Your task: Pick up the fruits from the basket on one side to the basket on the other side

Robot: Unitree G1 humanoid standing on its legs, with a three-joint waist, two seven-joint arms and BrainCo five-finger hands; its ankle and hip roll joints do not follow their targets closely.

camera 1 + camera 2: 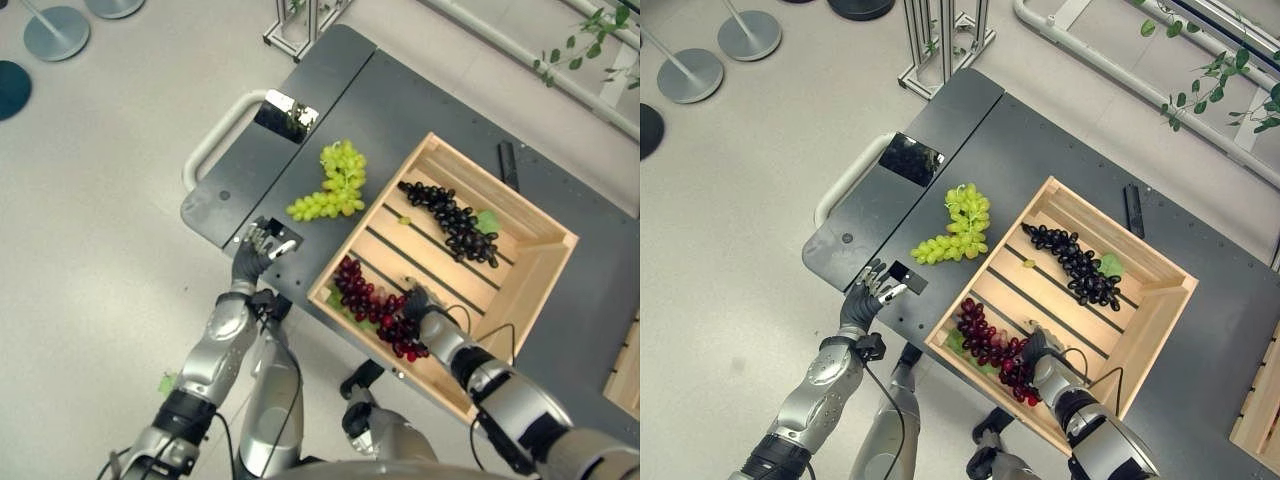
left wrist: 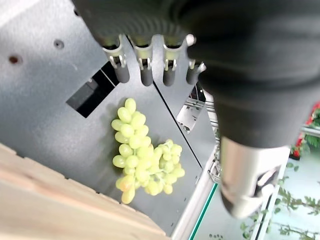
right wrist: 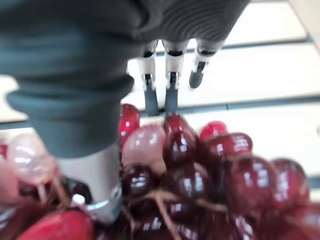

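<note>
A bunch of green grapes (image 1: 332, 182) lies on the dark table (image 1: 420, 100), left of a wooden crate (image 1: 500, 187). Inside the crate, black grapes (image 1: 452, 222) lie toward the far side and red grapes (image 1: 372, 303) lie in the near corner. My right hand (image 1: 420, 302) moves open at the red grapes (image 3: 200, 165), its fingers (image 3: 170, 95) pointing down beside them over the crate's slats and its thumb pressed against the bunch. My left hand (image 1: 252, 257) hovers open at the table's near left corner, fingers (image 2: 145, 70) straight, with the green grapes (image 2: 142, 160) lying beyond them.
A thin black bar (image 1: 508, 165) lies beyond the crate. A shiny plate (image 1: 285, 113) and a white handle (image 1: 212, 135) are at the table's left end. A second wooden crate (image 1: 626, 370) shows at the right edge. Round stand bases (image 1: 55, 30) and a metal frame (image 1: 305, 25) stand on the floor.
</note>
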